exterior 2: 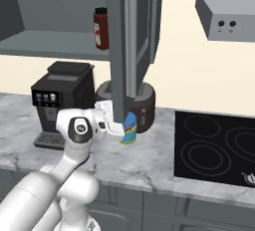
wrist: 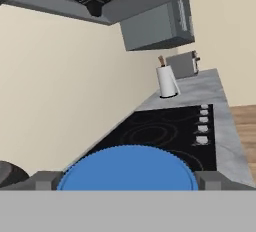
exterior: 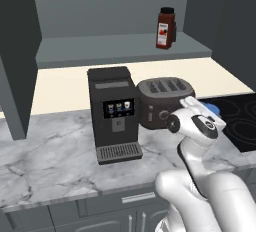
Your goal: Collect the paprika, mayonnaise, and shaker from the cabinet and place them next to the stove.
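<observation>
The two-finger gripper (wrist: 129, 181) on the white arm has its small dark fingertips (wrist: 46, 180) spread wide to either side of the round blue lid of the mayonnaise (wrist: 129, 168), a short jar with yellow and blue label bands; the tips press against the lid on each side, so the jar is gripped. In the right base view the jar (exterior 2: 129, 130) is held above the white-and-grey marble counter (exterior 2: 149, 160), just in front of the dark four-slot toaster (exterior 2: 144, 103) and a short way left of the stove (exterior 2: 214, 148), a flat glossy black cooktop with faint ring markings. A black coffee machine (exterior: 114, 113) stands on the counter beside the toaster. Above, the dark grey wall cabinet (exterior: 120, 51) is open, its panelled door (exterior 2: 130, 41) with the long bar handle swung out, and the paprika (exterior: 165, 28), a tall dark-red bottle with a black cap and a white-and-red label, is still upright on the grey inner shelf. The shaker cannot be picked out with certainty. By this reckoning the mayonnaise is out of the cabinet and held in the gripper near the stove, the first of three; the paprika remains to be fetched, and the shaker's whereabouts are unsettled.
</observation>
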### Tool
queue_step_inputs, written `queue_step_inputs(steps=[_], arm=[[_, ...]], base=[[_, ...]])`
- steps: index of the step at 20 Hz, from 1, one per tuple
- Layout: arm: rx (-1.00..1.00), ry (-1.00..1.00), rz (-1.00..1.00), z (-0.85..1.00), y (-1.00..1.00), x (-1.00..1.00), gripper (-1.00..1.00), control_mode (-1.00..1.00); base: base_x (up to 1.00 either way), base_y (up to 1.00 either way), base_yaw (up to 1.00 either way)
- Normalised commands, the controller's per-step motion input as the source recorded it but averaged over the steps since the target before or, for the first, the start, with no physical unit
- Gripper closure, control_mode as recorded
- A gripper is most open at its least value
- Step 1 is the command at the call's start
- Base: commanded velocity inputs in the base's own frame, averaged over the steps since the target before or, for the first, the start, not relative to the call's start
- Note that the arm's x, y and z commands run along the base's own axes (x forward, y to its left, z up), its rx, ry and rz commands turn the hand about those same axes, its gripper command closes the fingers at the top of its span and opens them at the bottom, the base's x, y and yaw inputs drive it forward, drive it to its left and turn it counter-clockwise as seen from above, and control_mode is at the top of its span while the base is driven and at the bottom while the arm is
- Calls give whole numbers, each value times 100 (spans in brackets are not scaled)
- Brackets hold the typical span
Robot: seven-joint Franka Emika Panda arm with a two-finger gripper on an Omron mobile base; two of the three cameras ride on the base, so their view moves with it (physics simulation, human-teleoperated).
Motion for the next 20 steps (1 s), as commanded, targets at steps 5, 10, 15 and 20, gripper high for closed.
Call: queue_step_inputs(steps=[5, 10, 15, 20], arm=[[0, 1, -5, -43, -35, 26, 100, -100], [0, 1, -5, -55, -24, 52, 100, -100], [0, 0, -8, -53, -5, 57, 100, -100], [0, -1, -13, -32, 0, 44, 100, -100]], base=[[0, 0, 0], [0, 0, 0], [0, 0, 0], [0, 0, 0]])
